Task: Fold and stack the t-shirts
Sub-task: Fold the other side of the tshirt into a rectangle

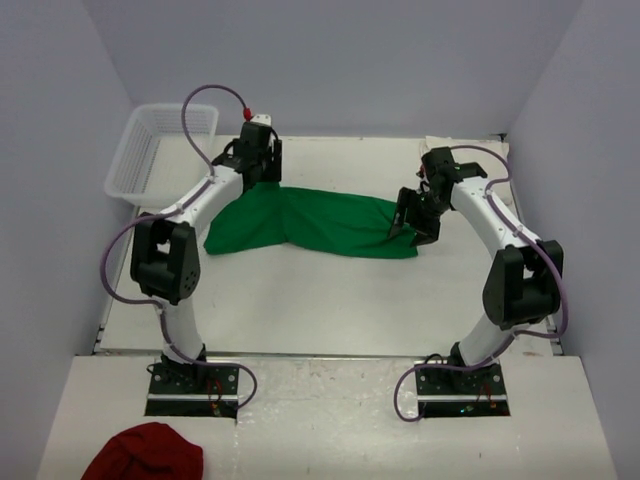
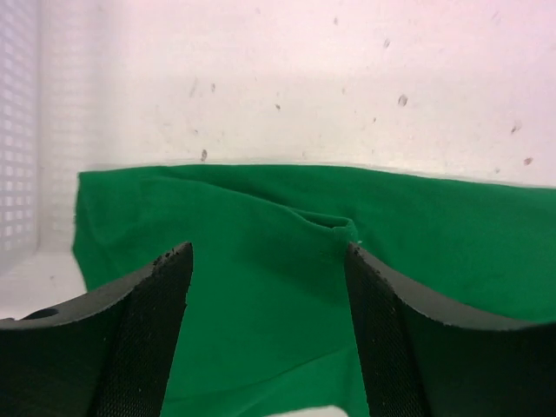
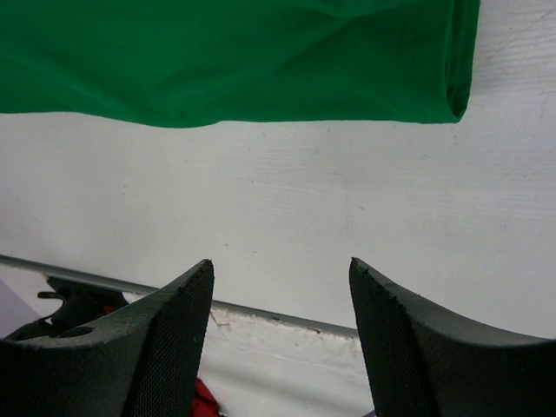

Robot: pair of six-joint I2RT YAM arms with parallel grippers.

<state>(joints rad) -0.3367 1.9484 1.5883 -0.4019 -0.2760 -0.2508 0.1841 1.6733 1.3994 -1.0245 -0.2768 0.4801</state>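
White table (image 1: 300,300) with green t-shirt (image 1: 320,225), whole only from overhead

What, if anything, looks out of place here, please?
A crumpled dark red cloth lies on the near ledge by the left arm's base, apart from the bright green cotton t-shirt on the white table; it seems stray.

Left fingers (image 2: 139,347), right fingers (image 3: 156,347): wide apart.

The left arm (image 1: 200,200) hides the far left corner of the green t-shirt (image 1: 330,225); well nearer than it, the bottom edge crops the dark red cloth (image 1: 142,455).
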